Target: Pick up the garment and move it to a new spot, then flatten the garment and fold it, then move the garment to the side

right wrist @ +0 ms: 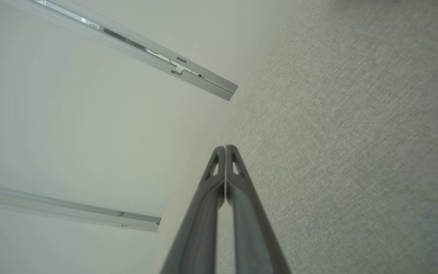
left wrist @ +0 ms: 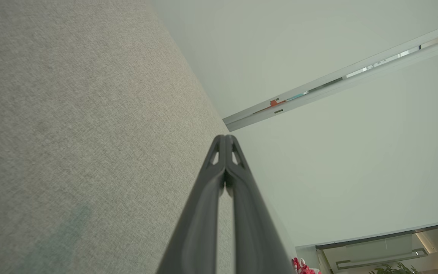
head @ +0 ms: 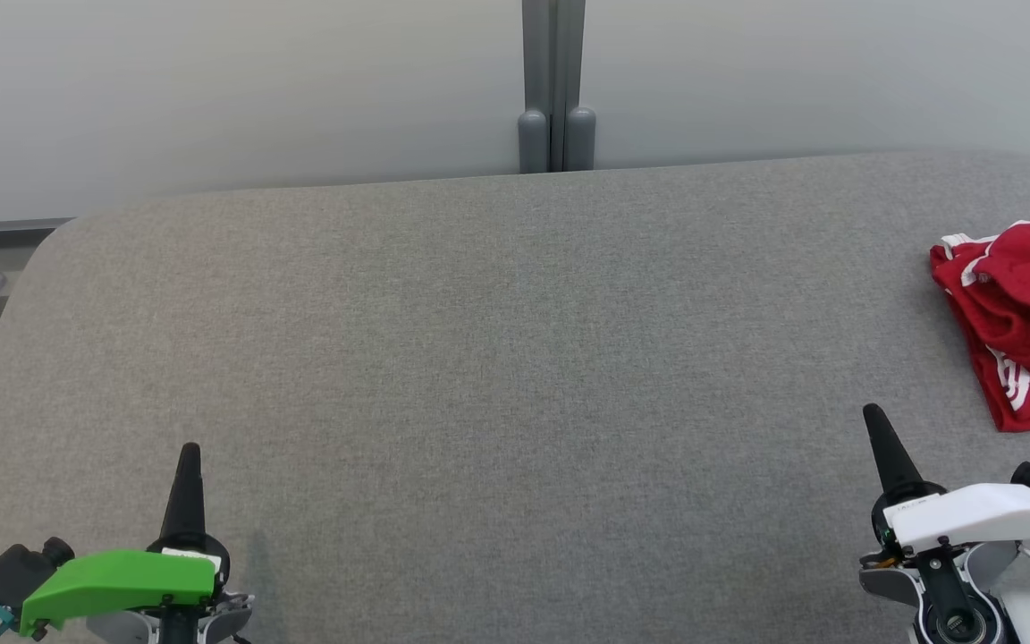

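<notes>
Worktop [head: 479, 358]: grey woven cloth with rounded far corners; pale wall [head: 211, 89] behind, a grey post [head: 555, 89] at its middle
Garment [head: 1020, 322]: red with white stripes; a compact layered bundle, the top layer bulging; lies on the worktop's right side, cut off by the head view's right edge, so its full outline cannot be told
Long axis: as far as it shows, far to near, slanting a little rightward toward the near end
Left claw [head: 189, 461]: near-left corner; fingers pressed together, holding nothing; well apart from the garment, with the bare width of the worktop between
Right claw [head: 877, 425]: near-right; fingers together, empty; its wrist view has the two tips touching over bare cloth
Bearing: garment lies ahead of and to the right of the right claw; near, not touching
Nearer arm: right, by far
Stage: fits a bundle waiting to be lifted, or one folded and already set aside; the layering settles neither
Reach: any reach for it would go forward and outward from the right claw, meeting the bundle at its near end
</notes>
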Tool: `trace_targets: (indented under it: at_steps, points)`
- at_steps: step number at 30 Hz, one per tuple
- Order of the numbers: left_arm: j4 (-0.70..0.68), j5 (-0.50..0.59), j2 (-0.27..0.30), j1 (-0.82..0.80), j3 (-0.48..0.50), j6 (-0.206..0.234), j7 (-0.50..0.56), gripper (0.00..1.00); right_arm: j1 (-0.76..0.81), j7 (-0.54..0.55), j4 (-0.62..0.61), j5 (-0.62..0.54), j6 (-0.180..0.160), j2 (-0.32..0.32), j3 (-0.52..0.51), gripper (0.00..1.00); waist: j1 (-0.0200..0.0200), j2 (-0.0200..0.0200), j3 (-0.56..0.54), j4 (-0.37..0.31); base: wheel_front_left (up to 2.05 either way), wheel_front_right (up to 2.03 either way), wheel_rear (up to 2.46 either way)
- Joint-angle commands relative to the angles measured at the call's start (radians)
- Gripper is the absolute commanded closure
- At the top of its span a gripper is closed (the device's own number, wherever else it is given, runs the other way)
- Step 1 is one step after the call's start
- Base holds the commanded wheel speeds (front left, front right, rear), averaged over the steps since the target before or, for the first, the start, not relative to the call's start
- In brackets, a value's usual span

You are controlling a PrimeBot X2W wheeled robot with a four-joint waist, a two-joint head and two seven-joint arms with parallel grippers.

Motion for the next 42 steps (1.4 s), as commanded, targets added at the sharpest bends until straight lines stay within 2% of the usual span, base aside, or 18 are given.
trace_targets:
  at_steps: [1,42]
  points:
    - [-0.011,-0.026,0.003,-0.031,0.008,-0.002,0.007,1.00,-0.023,0.007,-0.005,0.029,-0.001,0.000,-0.005,1.00,0.0000,0.0000,0.000,0.000,0.00,0.00,0.00]
    - [-0.018,-0.338,-0.002,-0.050,0.039,-0.003,0.098,1.00,-0.051,0.056,0.019,0.400,-0.001,0.010,-0.025,1.00,0.0000,0.0000,-0.001,0.003,0.00,0.00,0.00]
